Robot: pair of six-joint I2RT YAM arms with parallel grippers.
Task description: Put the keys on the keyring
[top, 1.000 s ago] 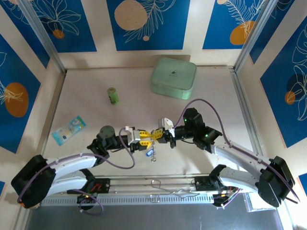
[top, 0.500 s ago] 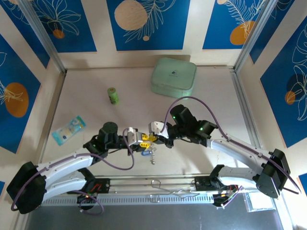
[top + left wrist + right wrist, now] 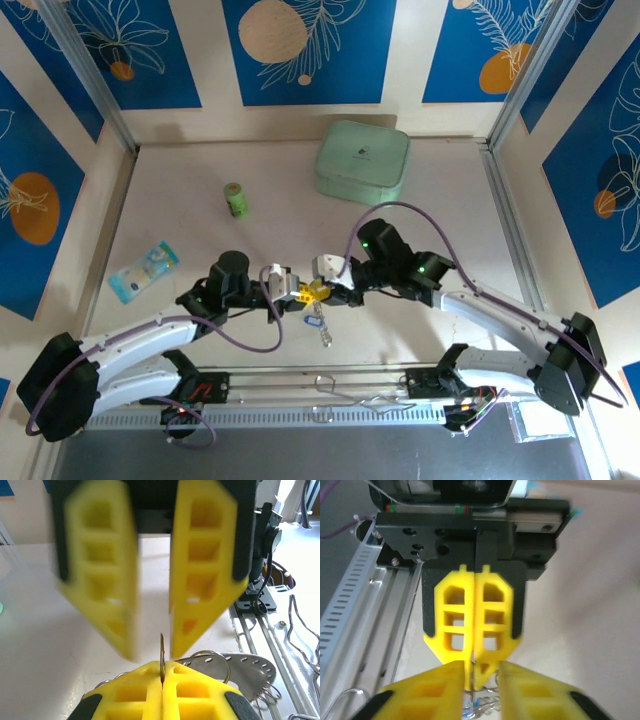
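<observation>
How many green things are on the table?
2. A small green cylinder stands at the back left; a mint-green case lies right of it, farther back. The packet at the left edge looks blue. Something may hide under the arms.

Bright even light, faint soft shadows, top view sharp, wrist views blurred up close

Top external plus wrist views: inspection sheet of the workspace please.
Surface: pale table, no spills seen.
Job's things: keyring and keys hang at the meeting grippers.
Clutter: mint-green case, green cylinder, blue packet, all apart from the arms.
Grippers: left gripper shut on a thin metal piece, ring or key unclear; right gripper open, facing it.
Cables: purple cables loop off both arms, clear of the keys.
Surroundings: blue floral wall panels, metal frame posts.
</observation>
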